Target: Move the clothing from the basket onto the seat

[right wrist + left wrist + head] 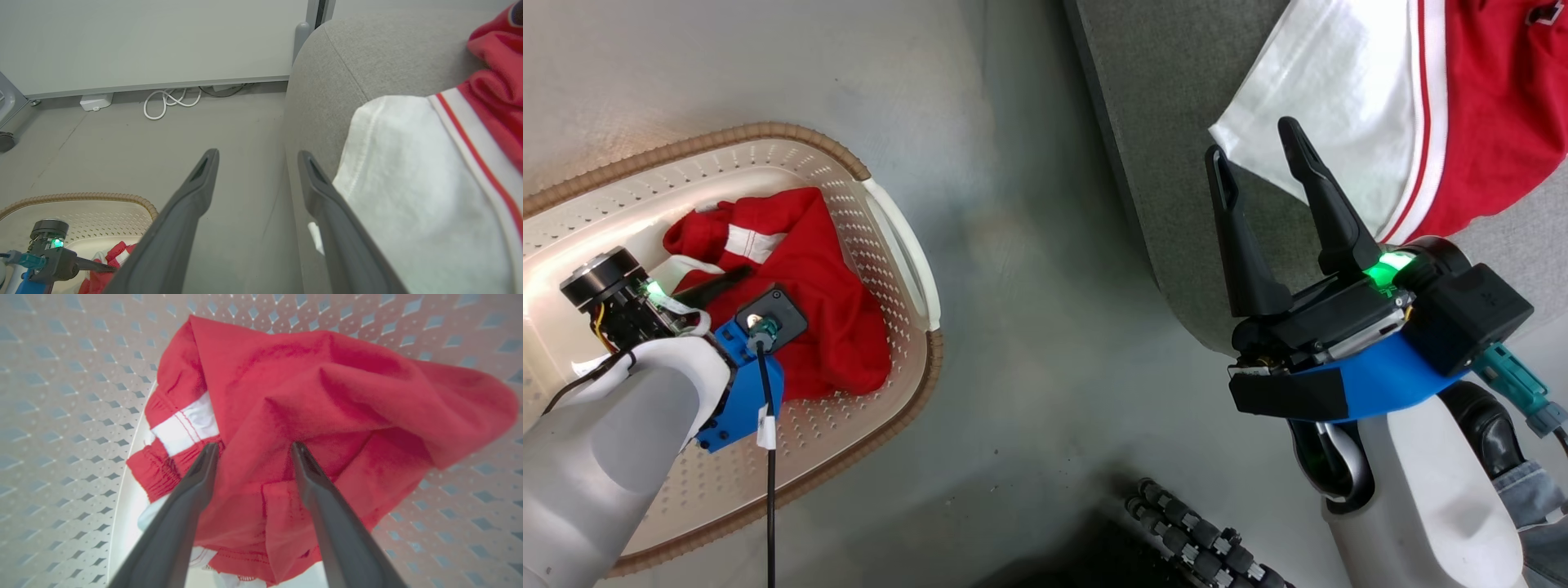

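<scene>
The white-sleeved jersey [1339, 122] is already laid on the seat [1160, 122], just beyond the right tool [1252, 139], which is spread wide and empty. The red garment [825, 302] is left in the basket [890, 245], bunched between the parted fingers of the left tool [254, 446], not yet clamped.

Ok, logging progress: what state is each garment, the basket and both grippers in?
Cream perforated plastic basket: holds one item.
Red garment with white band: crumpled, in the basket.
White-sleeved red jersey: lying on the grey fabric seat.
Left gripper: open, at the red garment.
Right gripper: open, empty.
</scene>
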Robot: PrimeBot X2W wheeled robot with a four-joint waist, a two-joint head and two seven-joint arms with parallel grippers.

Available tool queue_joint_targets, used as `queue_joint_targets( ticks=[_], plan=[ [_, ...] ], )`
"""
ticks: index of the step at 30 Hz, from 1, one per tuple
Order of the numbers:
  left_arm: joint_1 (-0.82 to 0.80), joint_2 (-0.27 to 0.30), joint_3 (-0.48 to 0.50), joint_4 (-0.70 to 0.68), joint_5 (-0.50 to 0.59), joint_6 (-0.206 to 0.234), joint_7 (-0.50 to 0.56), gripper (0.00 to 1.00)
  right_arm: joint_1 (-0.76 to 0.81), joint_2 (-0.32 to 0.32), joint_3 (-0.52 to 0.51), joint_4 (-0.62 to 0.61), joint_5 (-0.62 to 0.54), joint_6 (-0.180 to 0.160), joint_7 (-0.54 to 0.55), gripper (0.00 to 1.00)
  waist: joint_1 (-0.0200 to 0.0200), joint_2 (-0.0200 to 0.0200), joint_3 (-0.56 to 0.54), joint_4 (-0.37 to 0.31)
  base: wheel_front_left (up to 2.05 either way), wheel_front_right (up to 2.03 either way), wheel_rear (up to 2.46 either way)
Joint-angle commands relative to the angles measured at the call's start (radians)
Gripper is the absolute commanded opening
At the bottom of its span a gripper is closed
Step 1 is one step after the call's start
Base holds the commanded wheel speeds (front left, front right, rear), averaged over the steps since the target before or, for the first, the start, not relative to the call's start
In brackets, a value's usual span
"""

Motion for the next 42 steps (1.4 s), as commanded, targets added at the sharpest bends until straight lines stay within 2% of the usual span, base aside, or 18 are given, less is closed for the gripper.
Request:
queue_joint_targets(
  ticks=[1,2,10,18,22,28,34,38,42],
  plan=[
    [-0.005,0.001,-0.002,0.002,-0.005,0.000,0.005,0.45,-0.006,0.002,0.000,-0.002,0.005,0.000,-0.005,1.00,-0.0001,0.0000,0.000,-0.001,0.00,0.00,0.00],
    [-0.003,0.000,-0.003,0.002,-0.012,0.000,0.013,0.00,-0.005,0.002,0.000,-0.002,0.006,0.000,-0.005,1.00,-0.0001,0.0000,0.000,-0.002,0.00,0.00,0.00],
    [0.015,0.011,-0.005,-0.002,-0.024,0.000,0.040,0.00,-0.010,0.002,-0.003,-0.004,0.009,0.000,-0.004,1.00,-0.0001,0.0000,0.000,-0.009,0.00,0.00,0.00],
    [0.008,0.019,-0.005,0.025,-0.047,0.000,0.001,0.00,-0.027,0.002,0.007,0.002,0.015,0.000,-0.004,1.00,-0.0001,0.0000,-0.003,-0.013,0.00,0.00,0.00],
    [0.019,0.005,-0.005,0.044,-0.058,0.000,-0.029,0.00,-0.038,0.002,0.003,0.006,0.000,0.000,-0.004,1.00,-0.0001,0.0000,-0.026,0.000,0.00,0.00,0.00],
    [0.049,-0.043,-0.005,0.079,-0.106,0.000,-0.086,0.00,-0.030,0.002,-0.018,0.015,-0.021,0.000,-0.004,1.00,-0.0001,0.0000,-0.101,0.042,0.00,0.00,0.00],
    [0.091,-0.123,0.001,0.128,-0.207,0.000,-0.154,0.00,-0.002,0.002,-0.055,0.028,-0.071,0.000,-0.004,1.00,-0.0001,0.0000,-0.218,0.107,0.00,0.00,0.00],
    [0.140,-0.177,0.039,0.142,-0.279,0.000,-0.175,0.00,0.022,0.002,-0.067,0.045,-0.102,0.000,-0.005,1.00,-0.0001,0.0000,-0.315,0.150,0.00,0.00,0.00],
    [0.192,-0.204,0.127,0.074,-0.308,0.000,-0.176,0.00,0.050,0.002,-0.074,0.054,-0.146,0.000,0.002,1.00,-0.0001,0.0000,-0.403,0.199,0.00,0.00,0.00]
  ],
)
